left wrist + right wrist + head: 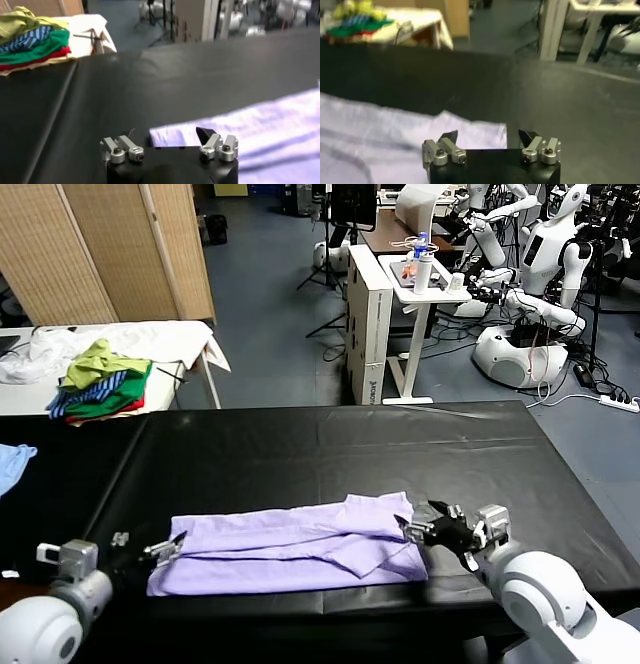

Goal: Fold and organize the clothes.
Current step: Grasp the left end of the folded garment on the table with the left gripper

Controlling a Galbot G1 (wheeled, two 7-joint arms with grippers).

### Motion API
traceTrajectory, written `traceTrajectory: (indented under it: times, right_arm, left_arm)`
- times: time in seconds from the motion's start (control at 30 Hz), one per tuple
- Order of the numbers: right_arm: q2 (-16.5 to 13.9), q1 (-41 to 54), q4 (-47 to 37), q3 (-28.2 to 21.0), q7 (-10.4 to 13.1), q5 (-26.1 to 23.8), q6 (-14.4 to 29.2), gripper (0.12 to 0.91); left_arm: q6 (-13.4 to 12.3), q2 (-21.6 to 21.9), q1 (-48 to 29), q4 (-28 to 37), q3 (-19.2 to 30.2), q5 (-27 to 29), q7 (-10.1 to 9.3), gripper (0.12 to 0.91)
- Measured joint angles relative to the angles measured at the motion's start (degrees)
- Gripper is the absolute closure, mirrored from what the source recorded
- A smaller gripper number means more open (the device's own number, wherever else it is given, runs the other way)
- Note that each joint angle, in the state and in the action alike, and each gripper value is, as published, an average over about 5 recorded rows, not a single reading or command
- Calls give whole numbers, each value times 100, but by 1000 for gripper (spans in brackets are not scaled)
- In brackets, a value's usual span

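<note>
The pale lavender T-shirt [290,546] lies folded into a long flat strip near the front edge of the black table [330,444]. My left gripper [170,549] is at the strip's left end, open, with the fabric corner [170,132] lying below its spread jaws. My right gripper [415,531] is at the strip's right end, open, with its jaws above the shirt's corner [485,131]. The shirt runs away from each gripper in the left wrist view [260,125] and the right wrist view [385,142]. No printed graphic shows.
A pile of green, striped and red clothes [100,379] sits on a white table at the back left. A light blue garment [12,459] lies at the black table's left edge. A white cart [420,284] and other robots [540,264] stand beyond.
</note>
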Motion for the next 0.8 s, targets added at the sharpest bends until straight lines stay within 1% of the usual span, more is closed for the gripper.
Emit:
traceTrajectory:
  times: [0.13, 0.33, 0.47, 0.57, 0.67, 0.7, 0.8]
  right_arm:
    - [230, 108, -281, -84, -47, -200, 50, 118]
    - [505, 269, -651, -191, -60, -352, 95, 119]
    - [655, 328, -812, -241, -57, -406, 92, 146]
    - [730, 335, -892, -260, -63, -430, 91, 223]
    - [788, 323, -958, -262, -76, -459, 91, 331]
    - [806, 314, -977, -261, -87, -475, 94, 368]
    - [859, 273, -1009, -251, -130, -552, 120, 505]
  left_arm:
    - [-56, -101, -361, 307, 196, -93, 16, 123]
    - [-69, -248, -753, 749, 435, -143, 24, 123]
    - [-74, -283, -866, 1001, 503, -163, 56, 123]
    - [-69, -294, -890, 1129, 523, -157, 74, 123]
    - [-57, -304, -879, 1171, 533, -151, 76, 141]
    - [-53, -306, -872, 1172, 536, -151, 76, 163]
    - [-42, -310, -853, 1173, 549, -150, 76, 295]
